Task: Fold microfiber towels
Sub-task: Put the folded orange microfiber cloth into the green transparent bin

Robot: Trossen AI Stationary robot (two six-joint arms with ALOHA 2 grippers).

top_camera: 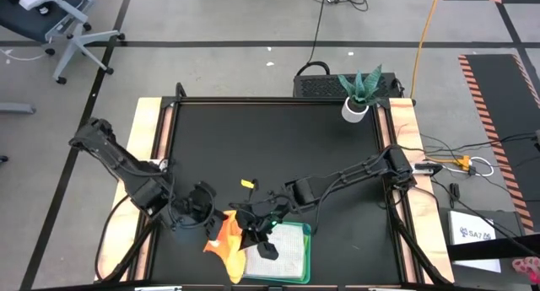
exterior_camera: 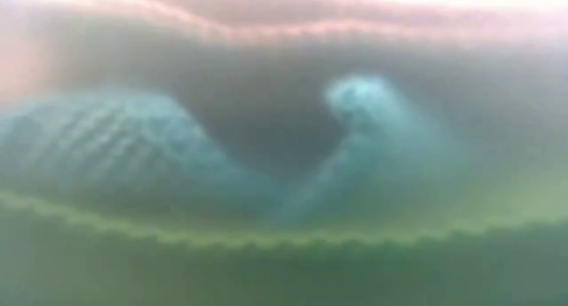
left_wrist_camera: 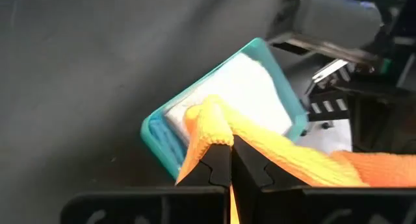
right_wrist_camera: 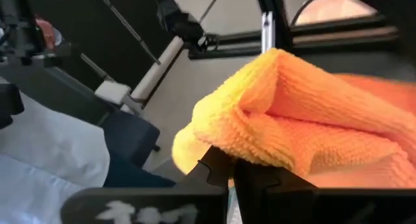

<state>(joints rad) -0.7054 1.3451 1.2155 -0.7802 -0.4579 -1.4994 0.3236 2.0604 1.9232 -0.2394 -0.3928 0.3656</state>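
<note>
- Pressed right against the low camera, blurred cloth fills that view: a turquoise towel (exterior_camera: pixel 115 155) mounded over a green towel (exterior_camera: pixel 284 262); neither hand shows.
- Left wrist view: the left hand (left_wrist_camera: pixel 229 160) has its fingers (left_wrist_camera: pixel 214 169) together, pinching a fold of the yellow-orange towel (left_wrist_camera: pixel 214 123). Just beyond the fingertips lies the teal tray (left_wrist_camera: pixel 159 136) with a pale grey-white towel (left_wrist_camera: pixel 247 87) on top.
- Right wrist view: the right hand (right_wrist_camera: pixel 224 172) is clamped on the same yellow-orange towel (right_wrist_camera: pixel 292 120), which bunches up directly above its fingertips.
- High view: the left hand (top_camera: pixel 207 217) and right hand (top_camera: pixel 253 232) meet at the near edge of the black surface (top_camera: pixel 270 139), the yellow-orange towel (top_camera: pixel 228 239) stretched between them, draped over the tray's (top_camera: pixel 305 257) edge nearest the left hand. A potted plant (top_camera: pixel 361 93) stands well apart from both.
</note>
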